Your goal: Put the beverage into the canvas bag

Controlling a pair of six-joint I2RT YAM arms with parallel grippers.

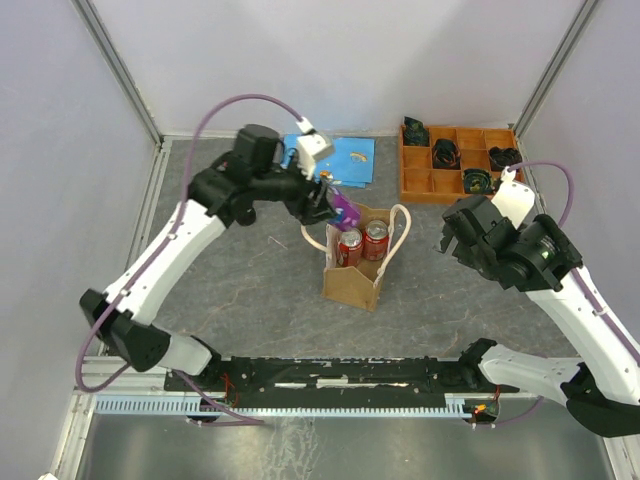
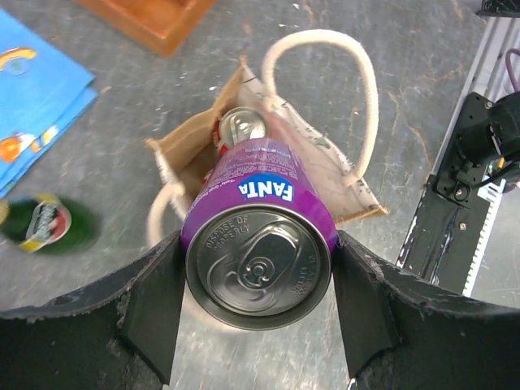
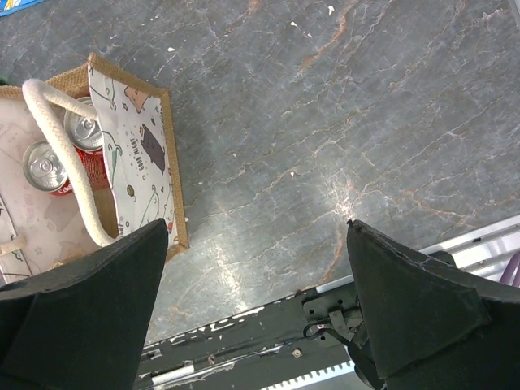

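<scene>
Purple Fanta can clamped in left claw by canvas bag mouth; right claw spread wide.

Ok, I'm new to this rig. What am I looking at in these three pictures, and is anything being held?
Two robot arms are fixed at the near edge of a grey table, and each ends in a two-finger gripper. The overhead picture looks down from behind them. The other two pictures come from a camera on each wrist. The left gripper is closed on a purple Fanta can, close to the open top of the canvas bag. The bag stands upright with two red cans already inside. The right gripper is wide open and empty, off to the bag's side. At the back lie an orange compartment tray and a blue cloth. The left wrist view also shows a blurred green item.
</scene>
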